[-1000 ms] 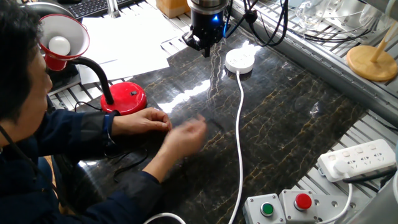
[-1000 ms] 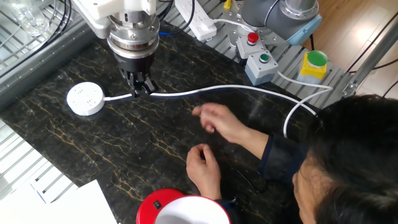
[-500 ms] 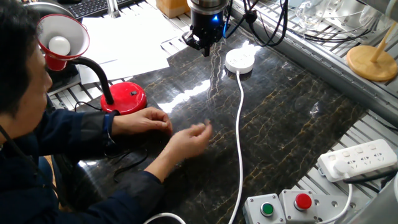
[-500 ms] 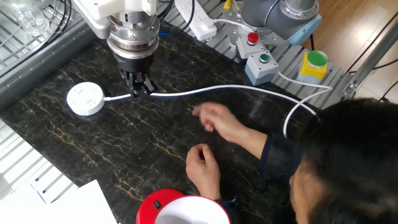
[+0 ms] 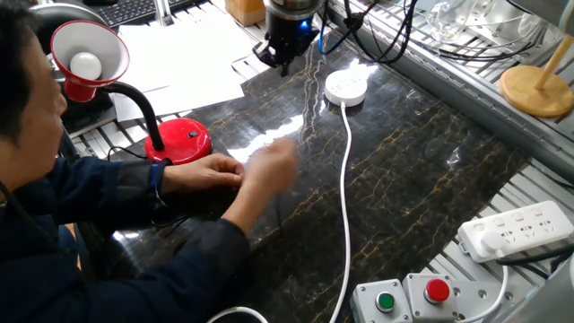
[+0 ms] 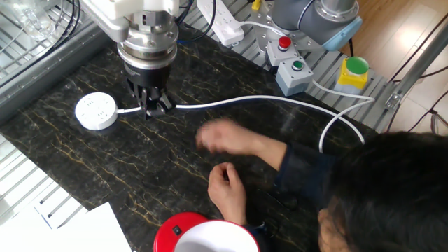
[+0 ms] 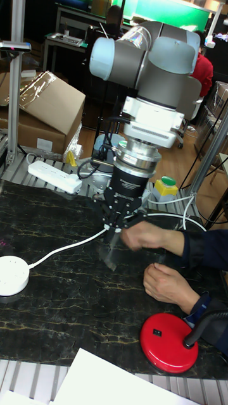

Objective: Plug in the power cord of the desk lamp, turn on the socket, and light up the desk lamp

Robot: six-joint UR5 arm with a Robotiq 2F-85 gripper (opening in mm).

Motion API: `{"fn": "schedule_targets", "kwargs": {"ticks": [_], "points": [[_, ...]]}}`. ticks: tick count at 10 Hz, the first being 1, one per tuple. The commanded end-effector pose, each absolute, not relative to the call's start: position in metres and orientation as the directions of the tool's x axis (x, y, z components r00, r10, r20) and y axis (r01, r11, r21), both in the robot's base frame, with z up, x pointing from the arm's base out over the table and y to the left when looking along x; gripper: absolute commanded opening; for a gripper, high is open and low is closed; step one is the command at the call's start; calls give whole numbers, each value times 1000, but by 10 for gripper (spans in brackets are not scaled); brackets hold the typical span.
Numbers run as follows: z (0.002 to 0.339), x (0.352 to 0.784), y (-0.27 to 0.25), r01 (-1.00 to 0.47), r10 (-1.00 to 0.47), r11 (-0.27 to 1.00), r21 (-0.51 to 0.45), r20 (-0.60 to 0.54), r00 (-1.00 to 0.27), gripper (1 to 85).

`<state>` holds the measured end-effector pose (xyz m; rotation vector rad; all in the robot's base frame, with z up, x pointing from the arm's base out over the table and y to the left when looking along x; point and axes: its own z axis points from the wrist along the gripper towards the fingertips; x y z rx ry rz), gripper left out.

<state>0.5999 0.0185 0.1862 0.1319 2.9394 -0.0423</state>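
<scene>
- Right now the gripper [image 6: 155,106] is hanging over the dark marble table [image 5: 413,170], pointing straight down, with its fingers spread apart and nothing held between them.
- Well below the fingertips, the thick white cable [image 6: 231,103] is lying on the table, and the round white socket [image 6: 96,111] is lying a short way off along that cable, near the gripper but apart from it.
- Farther out, on the side of the gripper away from the socket, a person's moving hand [image 6: 231,141] is blurring across the middle of the table, and the person's other hand [image 6: 227,189] is resting close to the lamp.
- Farthest out, the desk lamp [image 5: 178,141] is standing at the table's edge by the person, well apart from the gripper, its shade [image 5: 86,58] unlit.
- Its thin black power cord [image 5: 184,238] is showing only as loops near the person's arm; the plug end is hidden, so its long axis cannot be read.
- Judging from this, the coming move is turning on one fact: the cord is lying on the person's side, well away from the gripper, while the socket is sitting close at hand.
</scene>
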Motion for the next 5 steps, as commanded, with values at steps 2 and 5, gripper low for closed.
{"fn": "schedule_targets", "kwargs": {"ticks": [2,5], "points": [[188,610,75,54,59,998,36,-140,-988,573],[189,608,93,23,29,998,56,-119,-992,573]]}}
